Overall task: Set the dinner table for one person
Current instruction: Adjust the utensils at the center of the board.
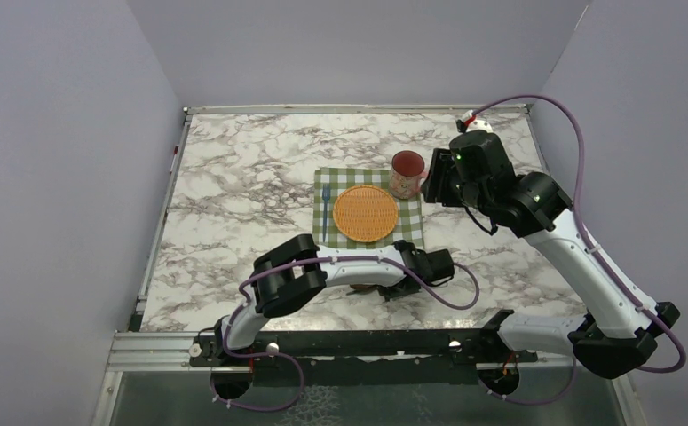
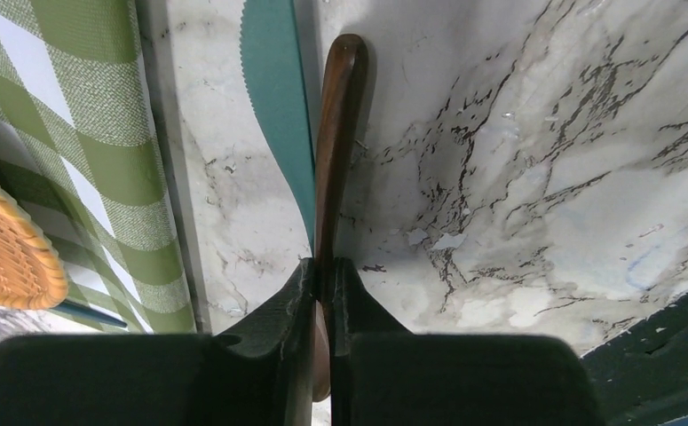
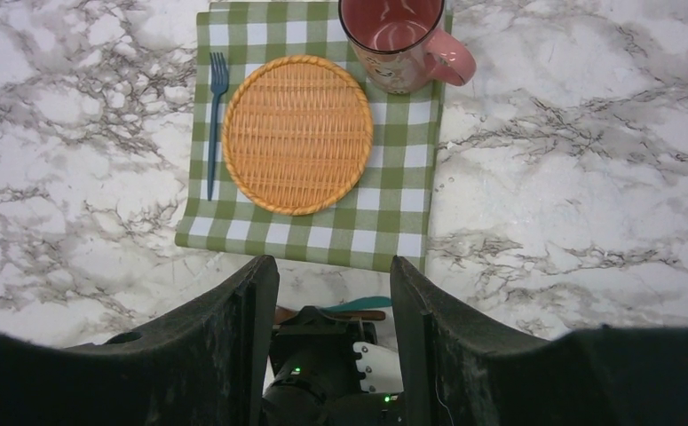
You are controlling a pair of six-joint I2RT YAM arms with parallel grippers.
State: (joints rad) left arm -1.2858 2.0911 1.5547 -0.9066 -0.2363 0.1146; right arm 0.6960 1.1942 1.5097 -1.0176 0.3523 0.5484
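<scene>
The large square bench top of white marble pattern with dark grey veins (image 1: 233, 177), edged by a metal frame, is filling the middle of the overhead view, just beyond both arm bases. A smaller green-and-white checked cloth (image 1: 411, 232) is lying on it, right of centre. A round woven orange wicker plate (image 1: 365, 214) is sitting in the middle of the cloth. A slim blue plastic fork (image 1: 325, 209) is lying on the cloth just left of the plate, and a pink ceramic mug (image 1: 407, 174) is standing upright at the cloth's far right corner. Just off the cloth's near edge, a teal serrated plastic knife (image 2: 278, 115) is lying flat on the marble. The left jaws are reaching in low there and pinching almost closed on a dark brown wooden utensil handle (image 2: 338, 133) (its other end is hidden), which is running right alongside the knife. The right jaws are hovering above the bench, standing well apart and gripping nothing.
</scene>
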